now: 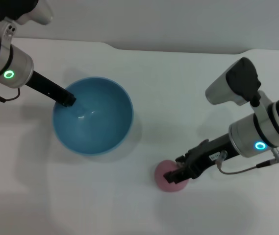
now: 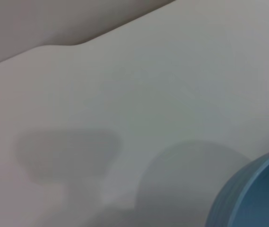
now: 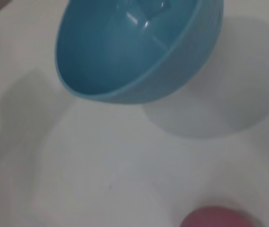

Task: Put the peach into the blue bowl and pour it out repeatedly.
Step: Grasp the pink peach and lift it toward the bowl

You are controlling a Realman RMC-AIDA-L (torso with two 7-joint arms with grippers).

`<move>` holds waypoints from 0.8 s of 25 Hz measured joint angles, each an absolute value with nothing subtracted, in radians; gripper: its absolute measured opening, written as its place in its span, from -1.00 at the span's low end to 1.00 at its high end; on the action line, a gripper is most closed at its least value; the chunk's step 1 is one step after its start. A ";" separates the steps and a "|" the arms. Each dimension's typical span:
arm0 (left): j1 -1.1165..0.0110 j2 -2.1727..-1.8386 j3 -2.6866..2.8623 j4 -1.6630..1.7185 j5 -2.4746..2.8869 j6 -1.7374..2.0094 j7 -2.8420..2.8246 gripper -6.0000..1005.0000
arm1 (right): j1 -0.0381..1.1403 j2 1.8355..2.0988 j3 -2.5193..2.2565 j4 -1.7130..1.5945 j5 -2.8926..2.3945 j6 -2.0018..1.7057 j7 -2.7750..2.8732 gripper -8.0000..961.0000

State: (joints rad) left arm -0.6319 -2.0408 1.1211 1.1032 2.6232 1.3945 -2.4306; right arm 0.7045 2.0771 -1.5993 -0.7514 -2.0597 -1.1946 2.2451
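Right gripper (image 1: 181, 175): black jaws part open around the peach (image 1: 167, 180), a matte pink ball resting on the smooth white table (image 1: 188, 103) | Blue bowl (image 1: 92, 115): glossy, deep, round, empty, tilted, apart from the peach | Left gripper (image 1: 69, 100): clamped on the bowl's far-left rim.

A bare lab-style test bench: plain white tabletop (image 1: 178, 88) (grey wall (image 1: 154, 19) behind it).

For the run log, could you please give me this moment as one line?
left gripper: at blue bowl rim, bowl tilted | right gripper: on peach | peach: on table, outside bowl
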 joint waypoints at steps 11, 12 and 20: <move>-0.642 -2.048 1.167 1.103 2.623 1.415 -2.429 -0.99 | 0.727 2.086 -1.692 -0.688 -2.042 -1.090 2.267 0.11; -0.642 -2.048 1.167 1.104 2.623 1.416 -2.429 -0.99 | 0.729 2.086 -1.697 -0.688 -2.039 -1.084 2.267 0.10; -0.644 -2.048 1.172 1.109 2.623 1.430 -2.428 -0.99 | 0.702 2.082 -1.691 -0.724 -2.029 -1.058 2.264 -0.11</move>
State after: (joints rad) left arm -0.6438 -2.0479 1.1724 1.1092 2.6231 1.4299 -2.4283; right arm 0.7016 2.0825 -1.6913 -0.7241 -2.0288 -1.0582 2.2642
